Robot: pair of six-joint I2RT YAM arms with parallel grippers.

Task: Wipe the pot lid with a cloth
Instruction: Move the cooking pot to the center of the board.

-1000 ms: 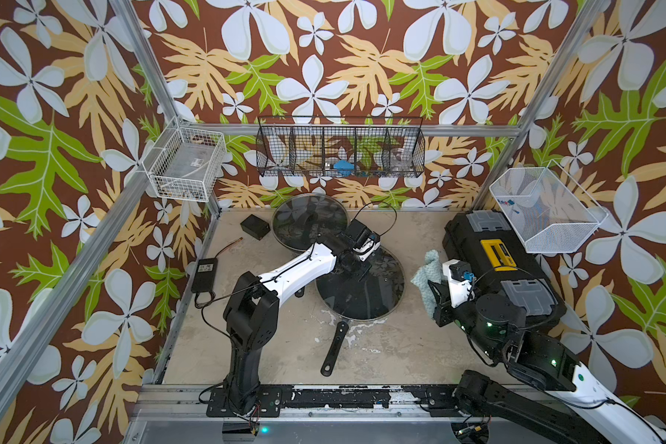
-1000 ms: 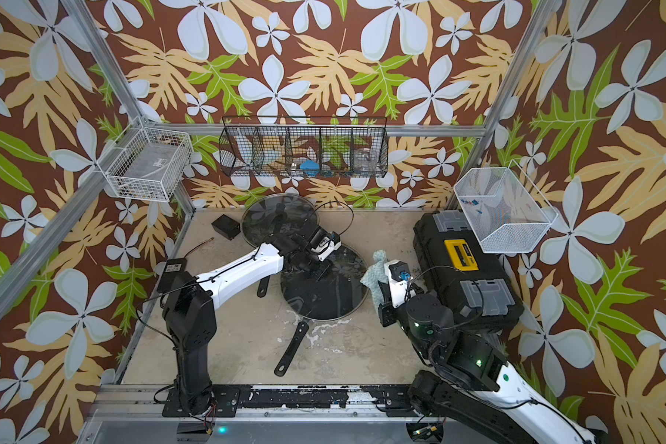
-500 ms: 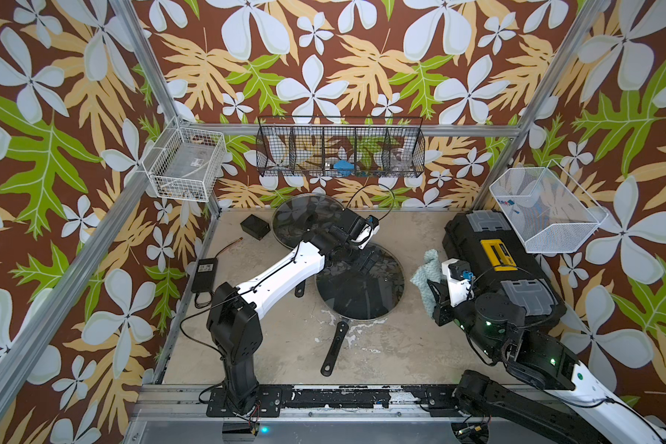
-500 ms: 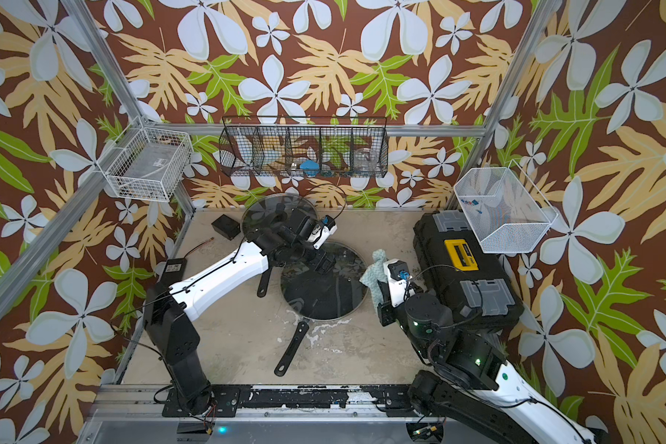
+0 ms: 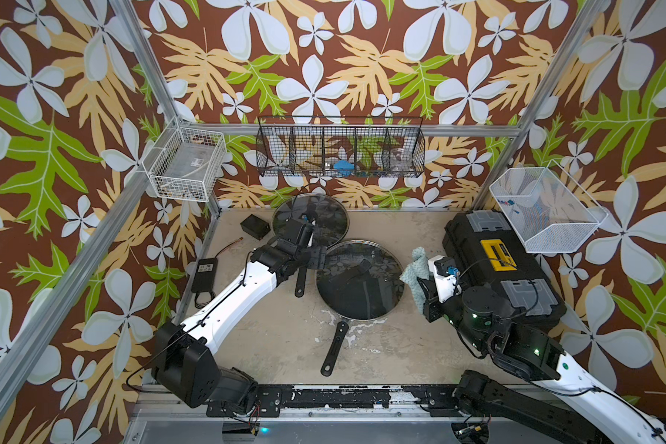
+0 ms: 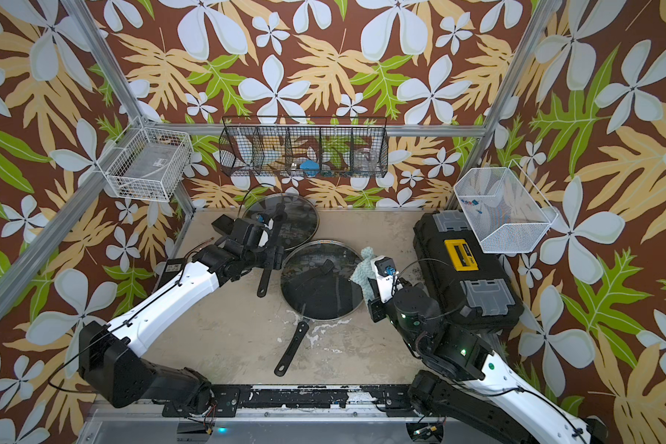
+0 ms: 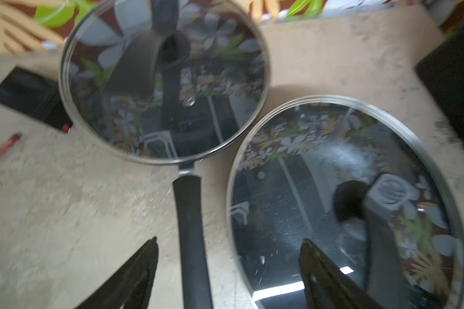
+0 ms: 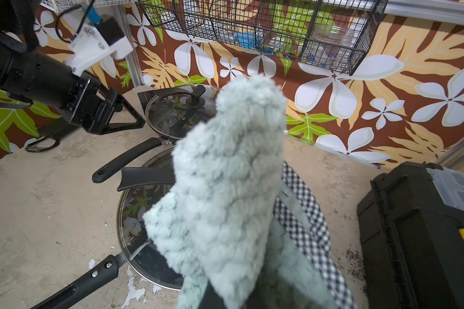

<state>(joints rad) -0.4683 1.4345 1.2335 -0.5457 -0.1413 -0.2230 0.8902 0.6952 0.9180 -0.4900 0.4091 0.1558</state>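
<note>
Glass pot lid [image 5: 360,286] lies flat on a frying pan [image 5: 334,348]. Beside its rim, right gripper [image 5: 423,296] clamps the teal cloth [image 5: 414,269]; left gripper [image 5: 318,256] hangs spread, empty, at the lid's opposite edge (best: press cloth flat, sweep around the lid's handle [image 5: 362,267]).

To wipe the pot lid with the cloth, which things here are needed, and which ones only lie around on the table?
Belong to the job:
- pot lid, the larger glass lid nearer the arms
- cloth, held up beside it

Just lying about:
- smaller glass lid
- black toolbox
- power adapter
- small black box
</note>
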